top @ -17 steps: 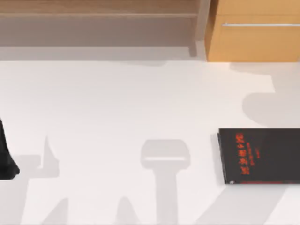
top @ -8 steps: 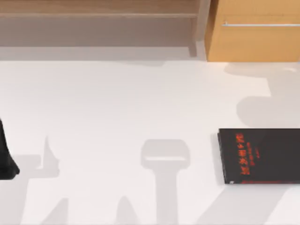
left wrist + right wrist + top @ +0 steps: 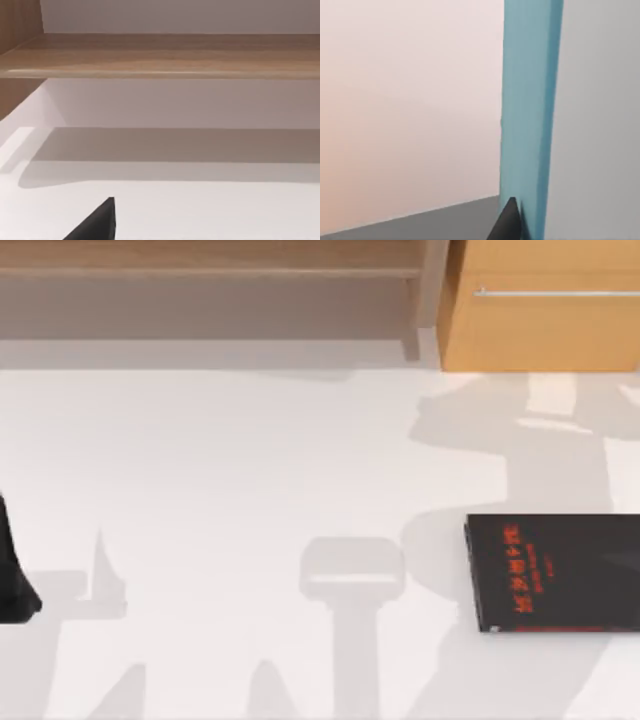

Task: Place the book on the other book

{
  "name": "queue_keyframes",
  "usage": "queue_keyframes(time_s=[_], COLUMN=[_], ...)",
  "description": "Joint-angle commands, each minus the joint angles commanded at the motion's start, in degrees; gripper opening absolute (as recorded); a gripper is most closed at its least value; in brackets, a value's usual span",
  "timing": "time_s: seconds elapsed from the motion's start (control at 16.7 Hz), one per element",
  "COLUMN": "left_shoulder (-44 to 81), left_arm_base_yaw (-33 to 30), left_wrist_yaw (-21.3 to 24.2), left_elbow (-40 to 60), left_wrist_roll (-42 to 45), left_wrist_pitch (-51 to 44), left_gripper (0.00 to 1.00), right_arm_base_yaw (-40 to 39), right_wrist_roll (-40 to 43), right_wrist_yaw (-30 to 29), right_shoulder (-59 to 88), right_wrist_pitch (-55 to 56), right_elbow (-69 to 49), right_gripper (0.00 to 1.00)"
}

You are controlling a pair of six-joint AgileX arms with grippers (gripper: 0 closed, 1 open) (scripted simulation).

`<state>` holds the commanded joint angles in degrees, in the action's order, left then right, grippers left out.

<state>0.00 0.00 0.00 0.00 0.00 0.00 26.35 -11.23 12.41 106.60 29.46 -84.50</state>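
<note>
Top view: the other book point(image 3: 555, 572), thin and black with red lettering, lies flat on the white table point(image 3: 250, 470) at the table's right side, cover up, its far edge cut off by the frame. Its long axis runs across the table, left to right. A wooden drawer unit point(image 3: 540, 310) stands behind it, and a low wooden shelf point(image 3: 210, 275) runs to the left of that unit. Soft arm-shaped shadows fall on the table behind and just left of the black book, so the right arm is judged to be overhead near it, the nearer arm by far. The left arm point(image 3: 14, 575) sits as a dark shape well apart from the black book, at the table's left edge, parked.

Left wrist view: the shelf's wooden board above bare white table; a dark finger tip point(image 3: 95, 225) pokes in at the edge. Whether the left gripper is spread or closed cannot be told.

Right wrist view: the book point(image 3: 530, 115), teal cover, fills a tall strip close to the lens, standing on edge along the gripper's line. A dark fingertip point(image 3: 507, 222) lies against its cover, so the right gripper is judged clamped on the teal book, carrying it clear of the table. How it lies relative to the black book cannot be told here
</note>
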Motion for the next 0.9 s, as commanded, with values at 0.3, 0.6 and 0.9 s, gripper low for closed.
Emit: queue_keyframes(time_s=[0.3, 0.6, 0.9], left_shoulder=[0.0, 0.0, 0.0], left_arm_base_yaw=[0.0, 0.0, 0.0], left_wrist_yaw=[0.0, 0.0, 0.0], left_elbow=[0.0, 0.0, 0.0], left_wrist_roll=[0.0, 0.0, 0.0], left_wrist_pitch=[0.0, 0.0, 0.0], left_gripper=[1.0, 1.0, 1.0], right_arm_base_yaw=[-5.03, -17.7, -37.54], right_wrist_roll=[-16.18, -39.93, -68.45], right_wrist_yaw=[-12.44, -25.96, -37.3], right_shoulder=[-13.61, -26.59, -35.76], right_wrist_pitch=[-1.64, -4.84, -8.91], right_elbow=[9.38, 25.35, 45.06], right_gripper=[0.0, 0.0, 0.0])
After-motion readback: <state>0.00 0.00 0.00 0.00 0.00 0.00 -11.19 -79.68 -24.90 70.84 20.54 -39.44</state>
